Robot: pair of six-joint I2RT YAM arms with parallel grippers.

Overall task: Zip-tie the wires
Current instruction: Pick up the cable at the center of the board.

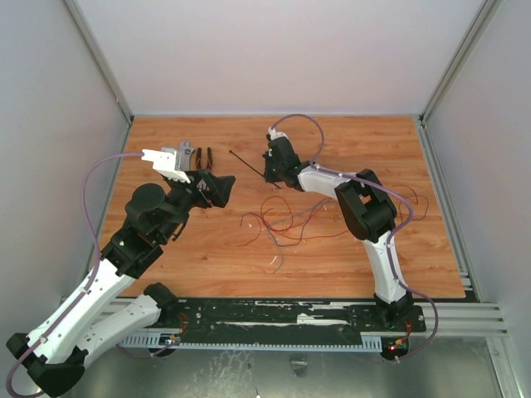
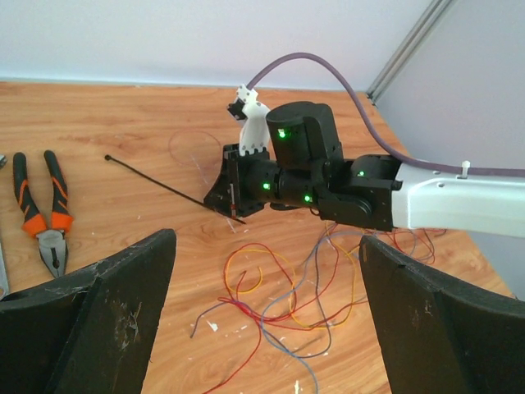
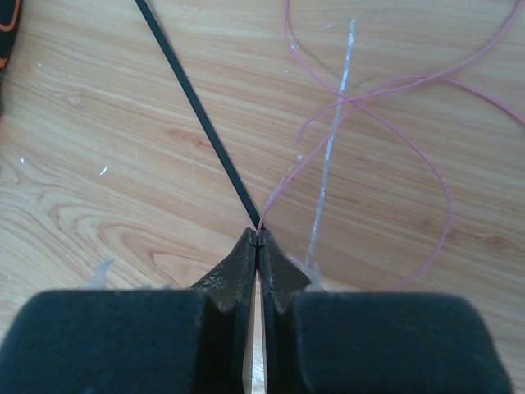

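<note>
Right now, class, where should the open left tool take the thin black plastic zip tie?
Probably grip the zip tie near its free end, from above, jaws across the strip: it lies straight and low, and the right tool pinches the other end.

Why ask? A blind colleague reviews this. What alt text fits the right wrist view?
The right claw is shut on the near end of a black zip tie that runs up-left across a wooden table. Thin pink wires loop to its right.
</note>
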